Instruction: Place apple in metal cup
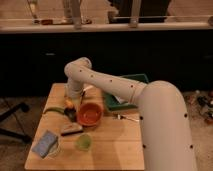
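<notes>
The apple point(69, 104), small and orange-yellow, is at the table's left side, just left of the orange bowl point(90, 114). My gripper point(71, 112) hangs from the white arm point(100, 82) near the apple, its tip higher than the fruit. A pale round rim at the front left looks like the metal cup point(56, 149). It is mostly covered by a blue sponge point(44, 142). The cup is well in front of the gripper.
A long green vegetable point(53, 110) lies left of the apple. A brown block point(71, 129) and a green cup point(83, 142) sit in front of the bowl. A green bin point(126, 95) stands at the back right, with a fork point(128, 118) before it.
</notes>
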`<state>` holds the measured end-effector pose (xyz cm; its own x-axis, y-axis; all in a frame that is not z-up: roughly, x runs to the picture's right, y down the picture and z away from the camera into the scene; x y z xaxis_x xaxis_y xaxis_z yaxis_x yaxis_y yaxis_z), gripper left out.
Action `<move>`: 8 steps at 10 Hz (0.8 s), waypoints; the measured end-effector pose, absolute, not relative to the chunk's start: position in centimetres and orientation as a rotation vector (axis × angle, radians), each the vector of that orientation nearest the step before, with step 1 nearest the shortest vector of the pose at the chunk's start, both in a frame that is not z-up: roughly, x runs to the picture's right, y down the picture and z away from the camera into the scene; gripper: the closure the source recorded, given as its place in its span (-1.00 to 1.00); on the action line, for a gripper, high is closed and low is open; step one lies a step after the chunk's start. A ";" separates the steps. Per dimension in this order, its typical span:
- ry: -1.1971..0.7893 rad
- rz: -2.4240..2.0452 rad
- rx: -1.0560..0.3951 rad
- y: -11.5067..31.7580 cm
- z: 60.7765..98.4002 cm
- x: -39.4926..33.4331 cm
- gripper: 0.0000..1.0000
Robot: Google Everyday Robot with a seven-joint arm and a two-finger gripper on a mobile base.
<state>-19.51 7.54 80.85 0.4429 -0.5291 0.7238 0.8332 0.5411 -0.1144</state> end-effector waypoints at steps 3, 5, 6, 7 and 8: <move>-0.689 -0.891 -0.509 7.6 80.9 -19.5 0.98; -0.691 -0.892 -0.517 7.7 80.9 -19.6 0.98; -0.692 -0.892 -0.522 7.8 81.0 -19.5 0.98; -0.694 -0.892 -0.527 7.8 81.0 -19.6 0.98; -0.695 -0.892 -0.529 7.9 81.0 -19.6 0.98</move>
<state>-19.63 7.87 80.97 0.4395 -0.5164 0.7349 0.8387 0.5288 -0.1300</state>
